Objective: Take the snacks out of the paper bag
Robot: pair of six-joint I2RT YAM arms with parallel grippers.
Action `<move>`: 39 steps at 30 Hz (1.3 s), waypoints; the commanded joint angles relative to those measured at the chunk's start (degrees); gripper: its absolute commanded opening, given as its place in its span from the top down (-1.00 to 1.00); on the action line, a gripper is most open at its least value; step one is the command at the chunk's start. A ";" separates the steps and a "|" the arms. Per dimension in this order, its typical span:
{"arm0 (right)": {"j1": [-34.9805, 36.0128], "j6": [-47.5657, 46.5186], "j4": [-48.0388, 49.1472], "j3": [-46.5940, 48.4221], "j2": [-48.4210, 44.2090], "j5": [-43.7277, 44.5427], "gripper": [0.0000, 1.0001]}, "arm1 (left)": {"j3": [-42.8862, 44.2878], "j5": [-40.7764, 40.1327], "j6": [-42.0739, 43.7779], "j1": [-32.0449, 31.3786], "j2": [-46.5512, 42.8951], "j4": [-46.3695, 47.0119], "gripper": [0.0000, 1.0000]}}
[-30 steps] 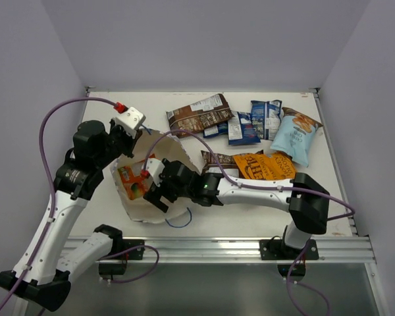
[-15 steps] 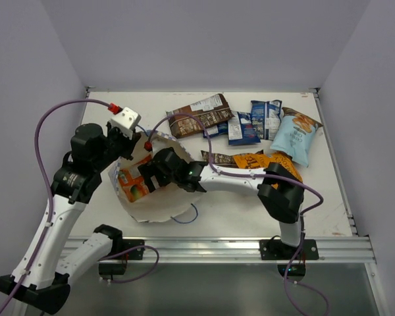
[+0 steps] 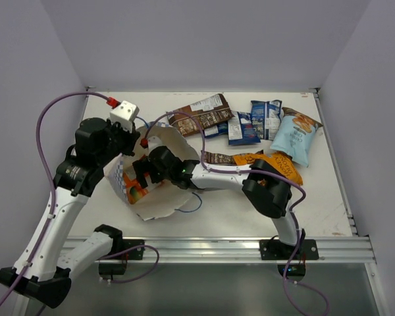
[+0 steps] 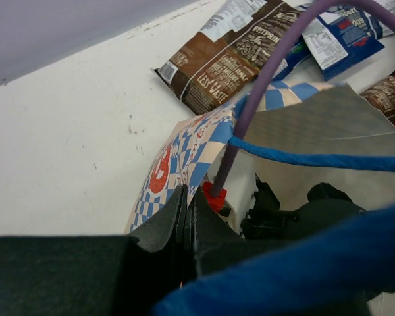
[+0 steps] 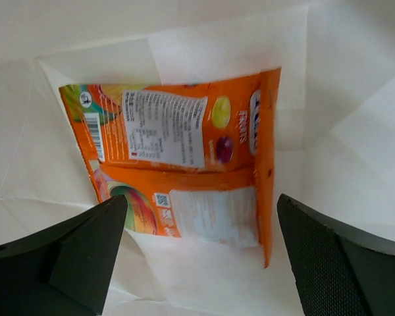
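Lying on its side toward the left front of the table [image 3: 329, 210], the paper bag [image 3: 159, 204] gapes toward the right, its lower rim close to the table's front edge and bare white surface showing to its right. The left gripper [image 4: 186, 212] meets the bag from the left, fingers pressed together on the checkered rim, its arm bent high at the elbow. The right arm stretches low across the table, its forearm passing just beside a small brown packet [image 3: 217, 158] and an orange-yellow packet [image 3: 271, 166], its wrist inside the bag. The right gripper [image 5: 201, 201] is spread wide, 1 finger either side of an orange packet [image 5: 184, 151] lying flat on the bag's floor. Toward the rear edge lie a large brown packet [image 3: 201, 115], 3 dark blue packets [image 3: 263, 118] and a light blue packet [image 3: 295, 137], the brown nearest the bag.
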 commanded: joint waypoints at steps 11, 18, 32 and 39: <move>-1.90 -6.41 8.20 -0.53 7.33 -8.22 -0.98 | 6.79 1.92 -7.04 -0.42 0.94 3.81 1.00; -1.90 -10.29 16.30 -2.29 9.70 -8.58 -0.98 | 6.70 9.76 -8.10 -0.51 2.52 4.07 1.00; -1.90 -15.83 19.10 -1.84 10.07 -8.58 0.90 | 6.62 9.67 -7.58 -0.51 3.22 3.81 1.00; -1.90 -17.76 22.00 -6.49 5.06 -9.98 1.00 | 5.65 0.90 -6.35 -0.51 3.14 2.05 1.00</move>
